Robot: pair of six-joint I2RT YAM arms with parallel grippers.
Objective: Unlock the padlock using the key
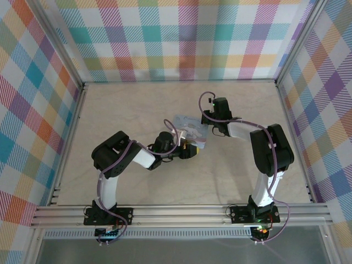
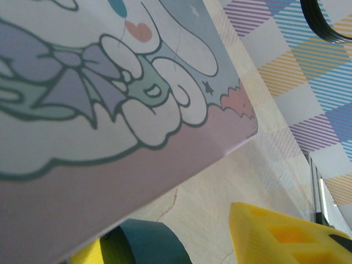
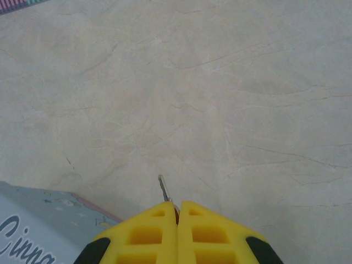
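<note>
Jaws of the left gripper (image 2: 192, 223) stood apart, with a dark teal, rounded object between them, just near of the cartoon tin (image 2: 110, 110). Further right, the right gripper (image 3: 177, 209) was closed on the key (image 3: 164, 188), whose tip projected beside the tin's corner.

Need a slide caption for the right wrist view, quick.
Right gripper shut on the thin key, blade pointing out over the marbled table; corner of the pale blue tin at lower left.
</note>
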